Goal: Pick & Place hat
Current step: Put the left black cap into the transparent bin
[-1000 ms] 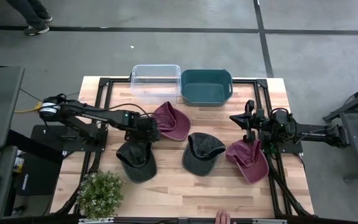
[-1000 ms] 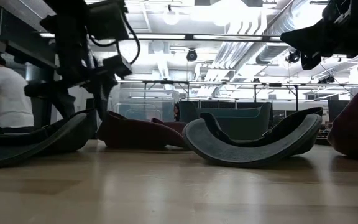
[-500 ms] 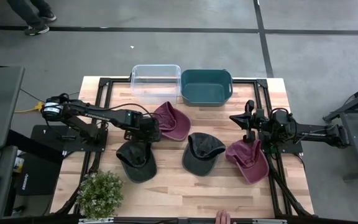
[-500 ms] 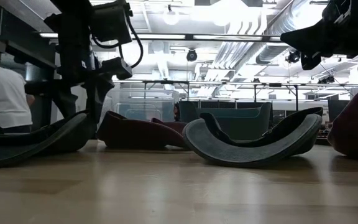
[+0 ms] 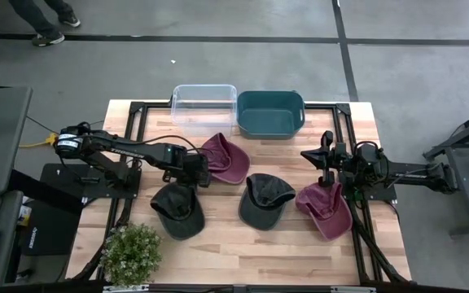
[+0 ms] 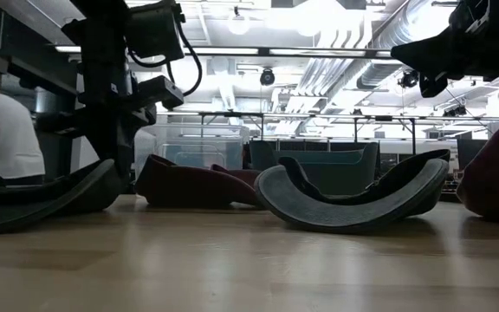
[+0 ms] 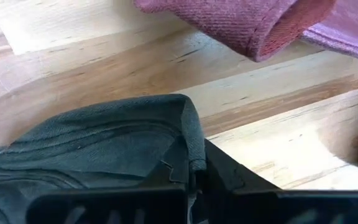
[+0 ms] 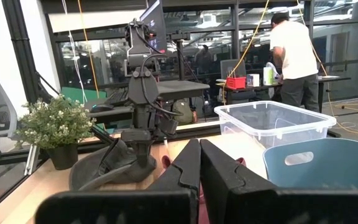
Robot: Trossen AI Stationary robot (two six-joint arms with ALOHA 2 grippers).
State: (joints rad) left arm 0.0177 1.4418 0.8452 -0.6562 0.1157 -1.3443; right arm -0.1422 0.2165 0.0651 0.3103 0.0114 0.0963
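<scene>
Fabric of the dark grey hat (image 5: 177,212) was pinched in the left gripper (image 5: 192,181) jaws; a straight lift was judged best. Right gripper (image 5: 326,157) jaws were pressed together, raised.

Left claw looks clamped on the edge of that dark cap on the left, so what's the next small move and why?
Probably a short lift straight up. The left claw is shut on the dark cap's edge, and in the low view the cap seems to rest on the table, close beside the maroon cap. Raising it first should clear that neighbour before carrying it toward the bins. The right claw waits above the table.
</scene>
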